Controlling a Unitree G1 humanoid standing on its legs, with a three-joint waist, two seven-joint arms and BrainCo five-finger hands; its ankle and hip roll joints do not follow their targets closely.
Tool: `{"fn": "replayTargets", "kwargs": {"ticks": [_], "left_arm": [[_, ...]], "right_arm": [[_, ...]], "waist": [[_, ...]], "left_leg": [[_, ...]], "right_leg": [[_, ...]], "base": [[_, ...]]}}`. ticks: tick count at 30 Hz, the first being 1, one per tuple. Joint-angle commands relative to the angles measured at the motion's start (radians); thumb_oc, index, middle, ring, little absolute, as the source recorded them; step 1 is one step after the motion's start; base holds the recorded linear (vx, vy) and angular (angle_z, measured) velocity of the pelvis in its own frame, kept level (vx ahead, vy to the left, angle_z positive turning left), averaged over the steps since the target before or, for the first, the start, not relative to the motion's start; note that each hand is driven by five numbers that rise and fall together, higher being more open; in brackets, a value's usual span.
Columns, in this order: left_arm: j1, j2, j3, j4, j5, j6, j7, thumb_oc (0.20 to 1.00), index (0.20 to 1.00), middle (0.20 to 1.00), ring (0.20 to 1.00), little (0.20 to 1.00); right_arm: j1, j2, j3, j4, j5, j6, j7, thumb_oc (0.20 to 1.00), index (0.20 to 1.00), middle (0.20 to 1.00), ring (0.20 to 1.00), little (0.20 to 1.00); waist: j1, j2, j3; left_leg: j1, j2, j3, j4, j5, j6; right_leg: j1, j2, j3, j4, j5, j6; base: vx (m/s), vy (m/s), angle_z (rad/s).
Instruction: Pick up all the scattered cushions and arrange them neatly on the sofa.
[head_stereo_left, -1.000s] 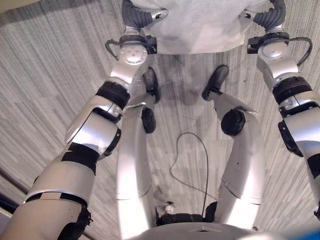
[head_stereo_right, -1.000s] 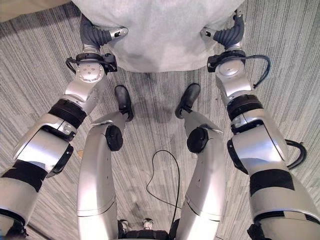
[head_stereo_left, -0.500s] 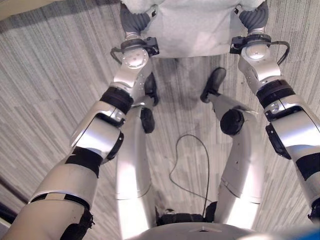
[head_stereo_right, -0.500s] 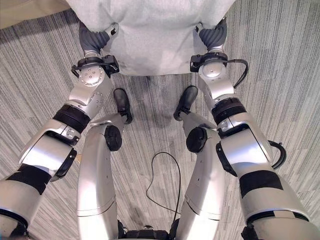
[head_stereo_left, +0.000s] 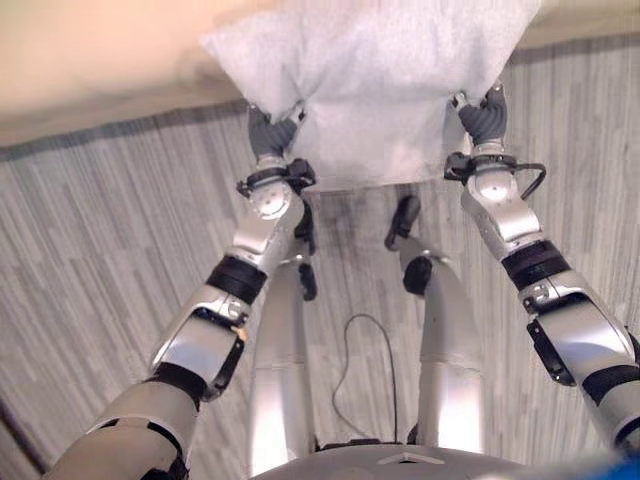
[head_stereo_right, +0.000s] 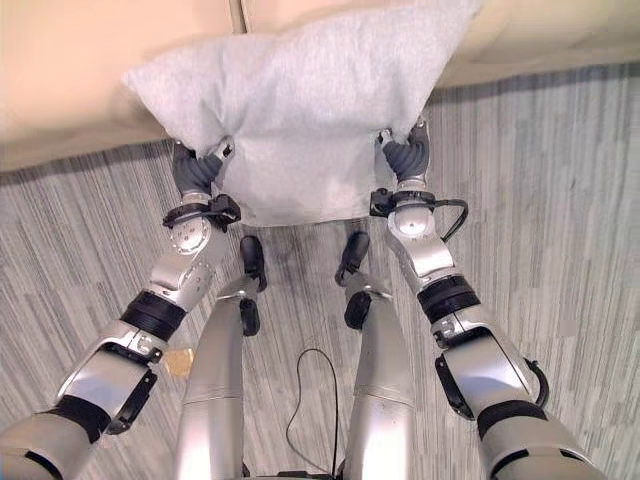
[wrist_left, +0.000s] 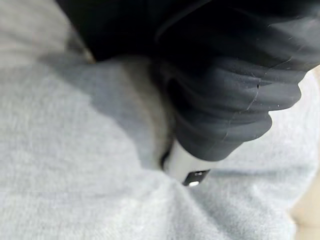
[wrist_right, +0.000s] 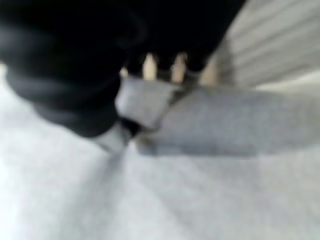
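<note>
Right eye view: you see the grey cushion (head_stereo_right: 300, 110) held wide-axis crosswise, left robot hand (head_stereo_right: 195, 170) and right robot hand (head_stereo_right: 405, 155) pinching its left and right sides; its far edge overlaps the beige sofa (head_stereo_right: 70, 70) ahead.

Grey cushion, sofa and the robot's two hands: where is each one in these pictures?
grey cushion (head_stereo_right: 300, 90), right eye view, middle of its face.
sofa (head_stereo_right: 70, 90), right eye view, beige front.
left hand (head_stereo_right: 198, 168), right eye view, dark cover.
right hand (head_stereo_right: 405, 158), right eye view, dark cover.
</note>
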Motion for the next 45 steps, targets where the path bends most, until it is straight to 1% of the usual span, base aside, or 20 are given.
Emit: {"fn": "replayTargets", "kwargs": {"ticks": [1, 2, 6, 7, 12, 15, 16, 19, 20, 25, 26, 27, 30, 34, 35, 36, 40, 42, 43, 45], "left_arm": [[-0.011, -0.037, -0.046, -0.124, 0.101, -0.084, -0.113, 0.2, 0.2, 0.2, 0.2, 0.2], [0.059, -0.028, -0.039, -0.163, 0.108, -0.083, -0.137, 0.2, 0.2, 0.2, 0.2, 0.2], [0.186, -0.047, -0.048, -0.165, 0.101, -0.081, -0.178, 0.2, 0.2, 0.2, 0.2, 0.2], [0.254, -0.062, -0.052, -0.169, 0.098, -0.083, -0.195, 0.2, 0.2, 0.2, 0.2, 0.2], [0.347, -0.074, -0.071, -0.187, 0.095, -0.083, -0.218, 0.2, 0.2, 0.2, 0.2, 0.2], [0.389, -0.077, -0.086, -0.196, 0.102, -0.075, -0.237, 0.2, 0.2, 0.2, 0.2, 0.2], [0.396, -0.07, -0.088, -0.197, 0.112, -0.07, -0.242, 0.2, 0.2, 0.2, 0.2, 0.2], [0.412, -0.07, -0.091, -0.2, 0.122, -0.06, -0.243, 0.2, 0.2, 0.2, 0.2, 0.2], [0.45, -0.06, -0.077, -0.212, 0.12, -0.057, -0.253, 0.2, 0.2, 0.2, 0.2, 0.2], [0.512, -0.04, -0.06, -0.234, 0.134, -0.042, -0.27, 0.2, 0.2, 0.2, 0.2, 0.2], [0.523, -0.033, -0.06, -0.236, 0.139, -0.041, -0.274, 0.2, 0.2, 0.2, 0.2, 0.2], [0.535, -0.027, -0.057, -0.238, 0.14, -0.041, -0.276, 0.2, 0.2, 0.2, 0.2, 0.2], [0.544, -0.022, -0.058, -0.245, 0.148, -0.036, -0.269, 0.2, 0.2, 0.2, 0.2, 0.2], [0.538, -0.025, -0.049, -0.242, 0.145, -0.036, -0.271, 0.2, 0.2, 0.2, 0.2, 0.2], [0.528, -0.026, -0.049, -0.233, 0.15, -0.035, -0.276, 0.2, 0.2, 0.2, 0.2, 0.2], [0.526, -0.027, -0.045, -0.232, 0.151, -0.033, -0.275, 0.2, 0.2, 0.2, 0.2, 0.2], [0.518, -0.036, -0.039, -0.219, 0.151, -0.032, -0.276, 0.2, 0.2, 0.2, 0.2, 0.2], [0.518, -0.06, -0.058, -0.214, 0.132, -0.041, -0.299, 0.2, 0.2, 0.2, 0.2, 0.2], [0.518, -0.059, -0.058, -0.213, 0.132, -0.041, -0.299, 0.2, 0.2, 0.2, 0.2, 0.2], [0.515, -0.069, -0.068, -0.201, 0.121, -0.04, -0.312, 0.2, 0.2, 0.2, 0.2, 0.2]], "right_arm": [[-0.02, 0.077, 0.059, -0.137, -0.052, -0.138, 0.096, 0.2, 0.2, 0.2, 0.2, 0.2], [0.064, 0.081, 0.059, -0.189, -0.06, -0.14, 0.118, 0.2, 0.2, 0.2, 0.2, 0.2], [0.21, 0.119, 0.07, -0.205, -0.044, -0.142, 0.157, 0.2, 0.2, 0.2, 0.2, 0.2], [0.288, 0.139, 0.085, -0.227, -0.04, -0.138, 0.179, 0.2, 0.2, 0.2, 0.2, 0.2], [0.394, 0.148, 0.093, -0.265, -0.057, -0.131, 0.203, 0.2, 0.2, 0.2, 0.2, 0.2], [0.447, 0.148, 0.08, -0.3, -0.069, -0.128, 0.209, 0.2, 0.2, 0.2, 0.2, 0.2], [0.463, 0.151, 0.074, -0.302, -0.071, -0.127, 0.207, 0.2, 0.2, 0.2, 0.2, 0.2], [0.474, 0.155, 0.068, -0.318, -0.068, -0.129, 0.206, 0.2, 0.2, 0.2, 0.2, 0.2], [0.491, 0.156, 0.072, -0.312, -0.077, -0.123, 0.215, 0.2, 0.2, 0.2, 0.2, 0.2], [0.519, 0.168, 0.066, -0.311, -0.083, -0.11, 0.235, 0.2, 0.2, 0.2, 0.2, 0.2], [0.526, 0.171, 0.065, -0.311, -0.08, -0.109, 0.239, 0.2, 0.2, 0.2, 0.2, 0.2], [0.534, 0.177, 0.067, -0.311, -0.089, -0.102, 0.244, 0.2, 0.2, 0.2, 0.2, 0.2], [0.544, 0.186, 0.07, -0.311, -0.099, -0.095, 0.245, 0.2, 0.2, 0.2, 0.2, 0.2], [0.539, 0.18, 0.07, -0.311, -0.096, -0.092, 0.248, 0.2, 0.2, 0.2, 0.2, 0.2], [0.529, 0.171, 0.069, -0.309, -0.095, -0.094, 0.248, 0.2, 0.2, 0.2, 0.2, 0.2], [0.526, 0.167, 0.068, -0.31, -0.091, -0.095, 0.248, 0.2, 0.2, 0.2, 0.2, 0.2], [0.534, 0.155, 0.063, -0.316, -0.093, -0.094, 0.244, 0.2, 0.2, 0.2, 0.2, 0.2], [0.551, 0.132, 0.041, -0.313, -0.087, -0.095, 0.245, 0.2, 0.2, 0.2, 0.2, 0.2], [0.551, 0.133, 0.041, -0.313, -0.086, -0.095, 0.245, 0.2, 0.2, 0.2, 0.2, 0.2], [0.557, 0.124, 0.031, -0.304, -0.068, -0.1, 0.244, 0.2, 0.2, 0.2, 0.2, 0.2]], "waist": [[-0.006, 0.047, -0.065], [-0.005, 0.043, -0.078], [-0.004, 0.036, -0.087], [-0.008, 0.03, -0.093], [-0.013, 0.015, -0.104], [-0.017, 0.018, -0.143], [-0.015, 0.017, -0.165], [0.004, 0.006, -0.179], [0.022, -0.01, -0.201], [0.044, -0.022, -0.226], [0.048, -0.019, -0.224], [0.036, -0.013, -0.22], [0.024, 0.005, -0.215], [0.016, 0.01, -0.227], [0.006, -0.002, -0.234], [-0.001, -0.007, -0.235], [-0.015, -0.019, -0.242], [-0.039, -0.03, -0.259], [-0.041, -0.032, -0.262], [-0.048, -0.04, -0.265]], "left_leg": [[0.1, 0.018, -0.037, -0.068, -0.001, -0.049], [0.21, 0.016, -0.03, -0.128, 0.012, -0.053], [0.412, 0.02, -0.013, -0.201, 0.028, -0.069], [0.513, 0.025, 0.008, -0.247, 0.066, -0.074], [0.652, 0.037, 0.061, -0.239, 0.075, -0.099], [0.747, 0.033, 0.149, -0.364, 0.131, -0.106], [0.771, 0.03, 0.187, -0.418, 0.16, -0.099], [0.796, 0.015, 0.21, -0.45, 0.186, -0.088], [0.86, -0.012, 0.181, -0.472, 0.148, -0.072], [0.942, -0.056, 0.188, -0.48, 0.085, -0.031], [0.961, -0.069, 0.19, -0.482, 0.071, -0.014], [0.993, -0.078, 0.201, -0.486, 0.052, 0.014], [1.048, -0.093, 0.198, -0.496, 0.02, 0.046], [1.078, -0.1, 0.17, -0.529, 0.02, 0.038], [1.098, -0.114, 0.156, -0.547, 0.011, 0.026], [1.107, -0.119, 0.15, -0.551, 0.007, 0.022], [1.134, -0.128, 0.129, -0.543, -0.023, 0.013], [1.108, -0.123, 0.113, -0.421, -0.052, -0.017], [1.103, -0.125, 0.112, -0.42, -0.05, -0.016], [1.05, -0.086, 0.129, -0.252, -0.009, -0.065]], "right_leg": [[0.126, 0.037, 0.028, -0.073, -0.035, 0.148], [0.228, 0.042, 0.018, -0.117, -0.036, 0.147], [0.445, 0.056, -0.015, -0.216, -0.033, 0.144], [0.562, 0.07, -0.046, -0.293, -0.001, 0.131], [0.766, 0.091, -0.088, -0.391, -0.004, 0.127], [0.87, 0.115, -0.133, -0.456, 0.012, 0.145], [0.917, 0.126, -0.148, -0.485, 0.015, 0.151], [0.99, 0.134, -0.156, -0.532, 0.025, 0.155], [1.036, 0.138, -0.144, -0.542, 0.029, 0.167], [1.075, 0.098, -0.109, -0.463, 0.031, 0.216], [1.066, 0.081, -0.092, -0.396, 0.048, 0.227], [1.027, 0.052, -0.073, -0.27, 0.111, 0.258], [0.979, 0.049, -0.044, -0.134, 0.109, 0.252], [0.933, 0.07, -0.037, -0.239, 0.092, 0.227], [0.91, 0.073, -0.025, -0.416, 0.105, 0.219], [0.902, 0.083, -0.012, -0.481, 0.127, 0.222], [0.91, 0.096, 0.011, -0.556, 0.157, 0.233], [0.976, 0.13, 0.05, -0.576, 0.139, 0.207], [0.973, 0.128, 0.048, -0.577, 0.141, 0.207], [1.022, 0.131, 0.006, -0.599, 0.127, 0.18]], "base": [[0.06, -0.067, 0.07], [0.09, -0.057, 0.13], [0.1, -0.068, 0.12], [0.08, -0.062, 0.08], [0.13, -0.054, 0.22], [0.17, 0.018, 0.52], [0.17, 0.04, 0.46], [0.23, 0.091, 0.26], [0.26, 0.126, 0.05], [0.23, 0.203, -0.09], [0.22, 0.37, -0.2], [0.19, 0.349, -0.16], [0.18, 0.242, -0.07], [0.17, 0.033, -0.11], [0.25, -0.067, 0.18], [0.25, -0.068, 0.12], [0.24, -0.066, 0.16], [0.31, -0.106, 0.61], [0.18, -0.081, 0.74], [0.22, -0.16, 0.81]]}}
